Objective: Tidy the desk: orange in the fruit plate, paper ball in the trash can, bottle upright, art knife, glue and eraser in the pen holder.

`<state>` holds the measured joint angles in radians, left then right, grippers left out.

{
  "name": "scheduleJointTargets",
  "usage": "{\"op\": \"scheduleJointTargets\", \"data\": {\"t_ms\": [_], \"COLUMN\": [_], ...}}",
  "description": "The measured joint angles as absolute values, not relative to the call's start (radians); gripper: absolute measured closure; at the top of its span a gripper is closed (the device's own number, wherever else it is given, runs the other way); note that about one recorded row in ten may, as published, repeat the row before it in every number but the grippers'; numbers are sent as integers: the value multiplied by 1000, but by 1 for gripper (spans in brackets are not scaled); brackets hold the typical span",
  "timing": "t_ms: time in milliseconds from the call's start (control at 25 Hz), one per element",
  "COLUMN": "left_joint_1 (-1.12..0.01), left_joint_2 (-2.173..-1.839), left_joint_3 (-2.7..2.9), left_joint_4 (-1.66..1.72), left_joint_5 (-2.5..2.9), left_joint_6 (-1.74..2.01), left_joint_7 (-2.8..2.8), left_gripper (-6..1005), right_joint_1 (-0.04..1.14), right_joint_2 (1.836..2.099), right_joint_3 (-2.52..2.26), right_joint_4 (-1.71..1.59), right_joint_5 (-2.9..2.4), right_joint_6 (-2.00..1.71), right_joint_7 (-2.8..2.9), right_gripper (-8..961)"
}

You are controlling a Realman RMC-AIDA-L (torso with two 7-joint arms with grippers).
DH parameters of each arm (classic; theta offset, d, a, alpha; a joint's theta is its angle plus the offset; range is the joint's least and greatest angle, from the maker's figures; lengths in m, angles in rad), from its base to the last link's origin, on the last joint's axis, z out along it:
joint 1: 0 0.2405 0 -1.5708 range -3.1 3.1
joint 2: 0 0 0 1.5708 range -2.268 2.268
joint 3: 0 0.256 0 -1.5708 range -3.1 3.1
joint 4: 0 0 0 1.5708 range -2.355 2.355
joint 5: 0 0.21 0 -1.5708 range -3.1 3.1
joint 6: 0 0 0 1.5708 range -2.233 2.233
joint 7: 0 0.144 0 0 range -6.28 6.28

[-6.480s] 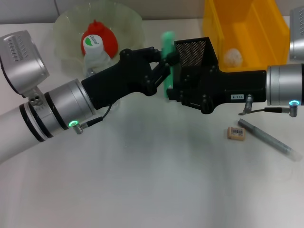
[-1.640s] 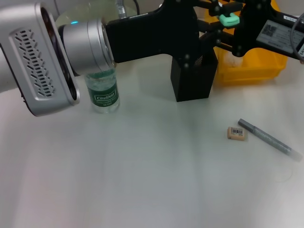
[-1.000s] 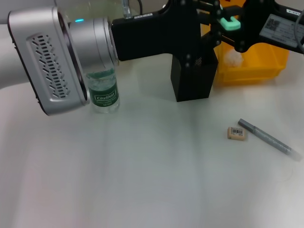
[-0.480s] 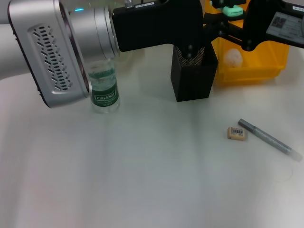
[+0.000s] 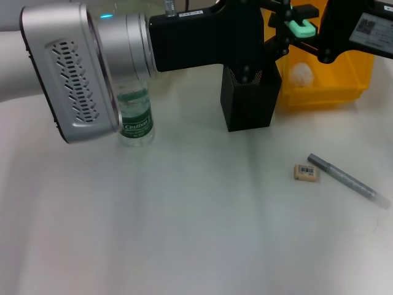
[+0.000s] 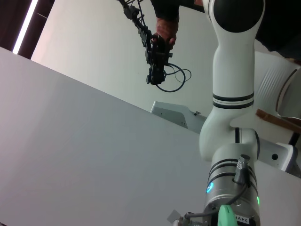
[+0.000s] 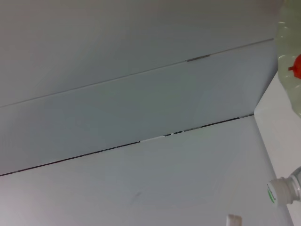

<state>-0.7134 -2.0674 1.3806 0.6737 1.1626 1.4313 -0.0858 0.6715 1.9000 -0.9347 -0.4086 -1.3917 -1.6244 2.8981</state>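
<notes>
Hovering above the open top of the pen holder (image 5: 249,104), the left gripper (image 5: 277,27) is met by the right gripper (image 5: 320,38), and the green glue (image 5: 299,27) is seen between the two; it cannot be told which of them grips it, nor how wide either is set. Compared with half a second ago, the glue is shifted slightly toward the near edge and the left arm's silver housing is shifted slightly. Just behind and below the grippers the trash can (image 5: 331,80) is found, with the paper ball (image 5: 301,74) inside it. Well off to the left gripper's wrist side, the bottle (image 5: 135,120) is stood upright, partly hidden by the arm, where it was before. Nearer the robot, below the right gripper, the eraser (image 5: 306,173) and the art knife (image 5: 347,180) are left unmoved, just beside each other. Bare table (image 5: 184,233) is spread toward the near edge.
</notes>
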Motion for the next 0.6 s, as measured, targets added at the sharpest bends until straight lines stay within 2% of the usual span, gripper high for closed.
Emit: {"op": "scheduleJointTargets", "data": {"t_ms": [200,600], "left_joint_1": [-713,-717], "left_joint_2": [-2068,-2071], "left_joint_3": [1386,1385], "left_joint_4": [679,678], "left_joint_5": [1164,1186], "left_joint_6": [1433,1425], "left_joint_7": [-86,-74], "left_gripper": [890,889], "right_joint_1": [673,673], "right_joint_2": [1899,1899], "right_joint_3": [-936,-936], "right_joint_4": [-410,-411], "right_joint_5": [-1392,-1392], "right_joint_6": [-1624,-1612], "right_joint_7": [2893,2888], "right_gripper": [575,687]}}
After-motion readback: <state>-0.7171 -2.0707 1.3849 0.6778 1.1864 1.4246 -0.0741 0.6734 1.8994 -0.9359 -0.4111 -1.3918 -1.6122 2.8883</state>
